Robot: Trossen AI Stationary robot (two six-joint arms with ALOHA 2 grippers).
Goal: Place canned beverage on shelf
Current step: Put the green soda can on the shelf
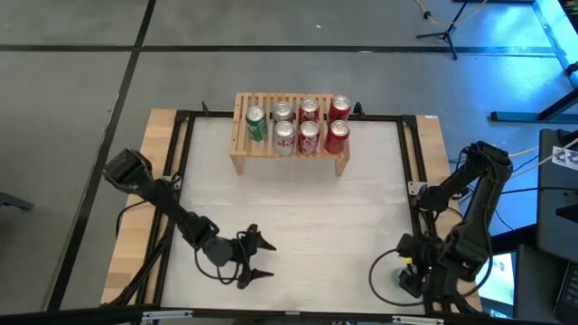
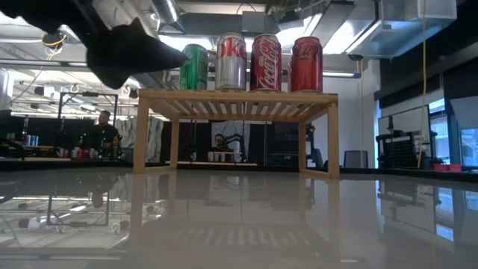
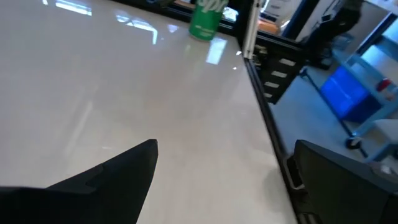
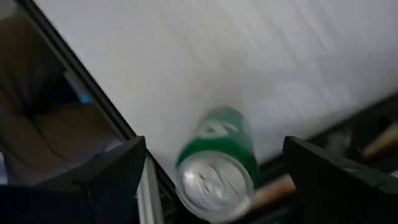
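The green can (image 4: 219, 163) stands upright at five o'clock, between the right gripper's (image 4: 214, 180) spread fingers, unclamped; the left gripper (image 1: 257, 257) gapes empty.

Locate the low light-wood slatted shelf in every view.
High view: the light-wood slatted shelf is at top centre, on the table's far edge.
Low view: it is in the centre, with cans standing on top.
Left wrist view: not in it.
Right wrist view: not in it.
Shared landmark: the green can at the shelf's left end. The wrist views show a separate green can on the table.
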